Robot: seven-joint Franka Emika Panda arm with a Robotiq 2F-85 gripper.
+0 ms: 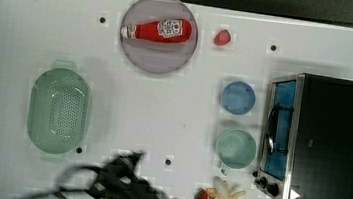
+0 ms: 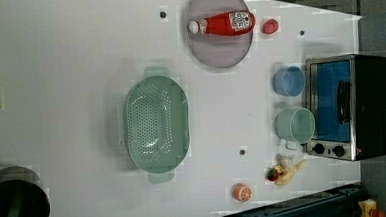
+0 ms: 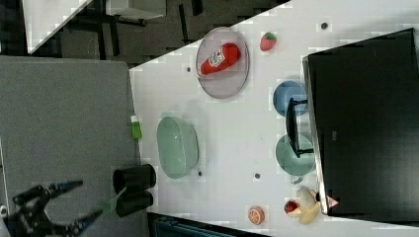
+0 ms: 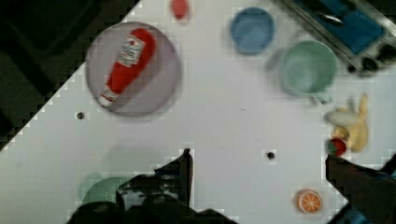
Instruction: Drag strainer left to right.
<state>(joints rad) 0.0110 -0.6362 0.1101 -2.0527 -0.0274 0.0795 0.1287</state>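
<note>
**Pincer free above the surface, strainer waiting on the left**

In the wrist view the pincer [image 4: 259,186] stands spread wide, its dark fingers [image 4: 184,172] far apart with nothing between them, hanging over the bare white surface [image 4: 224,121]. The strainer [image 1: 59,111], a pale mint-green plastic oblong with rounded corners, end tabs and a finely perforated floor, sits on the top view's left, well apart from the round blue bowl [image 1: 238,97] and green cup [image 1: 236,148] beside the glossy metal toaster oven [image 1: 328,143]. I judge this the approach step: next the pincer must reach the strainer's thin rim, close on it, then slide it toward the top view's right.
</note>
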